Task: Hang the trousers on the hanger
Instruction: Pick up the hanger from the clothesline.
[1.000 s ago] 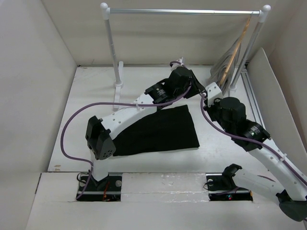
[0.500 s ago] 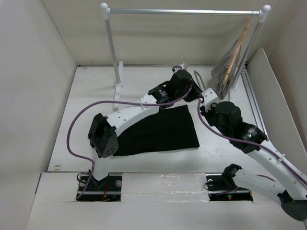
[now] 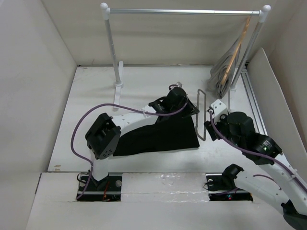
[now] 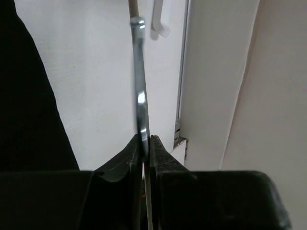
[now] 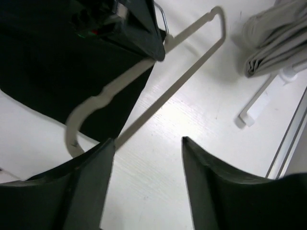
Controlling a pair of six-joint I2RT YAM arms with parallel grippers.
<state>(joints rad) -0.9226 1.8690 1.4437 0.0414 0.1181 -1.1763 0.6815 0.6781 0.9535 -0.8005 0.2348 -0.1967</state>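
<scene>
The black trousers (image 3: 153,134) lie flat on the table's near middle. My left gripper (image 3: 192,111) is shut on the thin grey hanger (image 3: 205,108) and holds it over the trousers' right edge. In the left wrist view the jaws (image 4: 144,143) pinch the hanger's metal wire (image 4: 140,103), with the trousers (image 4: 24,96) at the left. My right gripper (image 3: 211,125) is open and empty just right of the hanger. In the right wrist view its jaws (image 5: 147,143) stand wide apart, and the hanger (image 5: 184,72) runs past the left fingertip (image 5: 106,146) over the trousers (image 5: 53,72).
A metal clothes rail (image 3: 182,11) stands at the back on two white posts. A light brown wooden hanger (image 3: 236,50) with grey cloth (image 3: 221,74) hangs at its right end; the cloth also shows in the right wrist view (image 5: 271,38). A white side panel (image 3: 268,81) borders the right.
My left gripper has brought the hanger from the back of the table toward the near side, to the trousers' right edge. My right arm has drawn back nearer and lower beside it.
</scene>
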